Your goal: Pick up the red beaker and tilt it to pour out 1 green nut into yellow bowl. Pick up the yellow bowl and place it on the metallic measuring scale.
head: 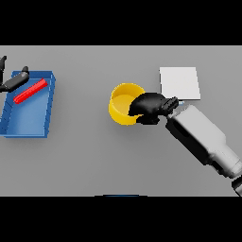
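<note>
Left hand (14, 81) sits at the frame's left edge, partly cut off, so its grip cannot be told; it is near the upper end of the red beaker (30, 91), which lies tilted in the blue tray (28, 126). Mid-table, the yellow bowl (122, 101) is grasped at its right rim by the right hand (150, 107), which hides that rim. Just beyond lies the pale scale (179, 83).
</note>
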Robot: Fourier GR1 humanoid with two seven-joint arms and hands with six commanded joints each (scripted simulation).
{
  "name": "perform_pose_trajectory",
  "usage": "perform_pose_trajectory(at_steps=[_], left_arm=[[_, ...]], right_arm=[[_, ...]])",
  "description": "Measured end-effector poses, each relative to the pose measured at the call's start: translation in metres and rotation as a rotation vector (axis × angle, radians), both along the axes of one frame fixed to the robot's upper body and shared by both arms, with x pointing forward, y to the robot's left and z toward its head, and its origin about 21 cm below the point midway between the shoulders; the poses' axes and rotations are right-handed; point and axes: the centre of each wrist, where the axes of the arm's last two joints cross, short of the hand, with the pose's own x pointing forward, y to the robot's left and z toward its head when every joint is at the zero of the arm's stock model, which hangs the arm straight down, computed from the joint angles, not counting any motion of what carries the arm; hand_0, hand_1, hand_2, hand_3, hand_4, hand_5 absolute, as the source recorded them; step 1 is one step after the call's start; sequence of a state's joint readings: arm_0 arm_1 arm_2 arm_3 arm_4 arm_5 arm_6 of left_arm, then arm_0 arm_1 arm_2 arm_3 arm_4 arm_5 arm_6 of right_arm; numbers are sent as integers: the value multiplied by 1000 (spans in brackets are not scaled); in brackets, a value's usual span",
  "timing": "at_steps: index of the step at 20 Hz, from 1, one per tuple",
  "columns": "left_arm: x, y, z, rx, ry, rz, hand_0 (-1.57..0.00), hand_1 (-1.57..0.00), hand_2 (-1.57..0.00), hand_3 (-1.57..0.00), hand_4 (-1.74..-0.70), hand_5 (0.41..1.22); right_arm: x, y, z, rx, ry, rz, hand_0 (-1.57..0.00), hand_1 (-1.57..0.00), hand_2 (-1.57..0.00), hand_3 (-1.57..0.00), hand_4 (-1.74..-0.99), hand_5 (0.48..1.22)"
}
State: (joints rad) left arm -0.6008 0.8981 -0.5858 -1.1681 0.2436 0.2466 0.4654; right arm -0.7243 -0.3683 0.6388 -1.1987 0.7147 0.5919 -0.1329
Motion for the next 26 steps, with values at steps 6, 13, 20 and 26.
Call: perform_pose_trajectory(at_steps=[6,13,20,26], left_arm=[[-1,-2,0,1,-1,-4,1,1,1,1,-803,723],[-4,0,7,10,-19,-14,1,1,1,1,-809,735],[-3,-5,12,22,-9,7,1,1,1,1,-811,743],[-8,-5,11,24,19,28,1,1,1,1,-829,774]], right_arm=[[0,-10,50,-8,-88,-34,-1565,-1564,-1550,-1286,-1723,1219],[-2,-35,73,-22,-158,-89,-1570,-1570,-1567,-1318,-1720,1220],[30,-75,82,-29,-233,-246,-1571,-1571,-1570,-1220,-1720,1221],[51,-113,66,-15,-207,-366,-1571,-1571,-1571,-1168,-1720,1221]])
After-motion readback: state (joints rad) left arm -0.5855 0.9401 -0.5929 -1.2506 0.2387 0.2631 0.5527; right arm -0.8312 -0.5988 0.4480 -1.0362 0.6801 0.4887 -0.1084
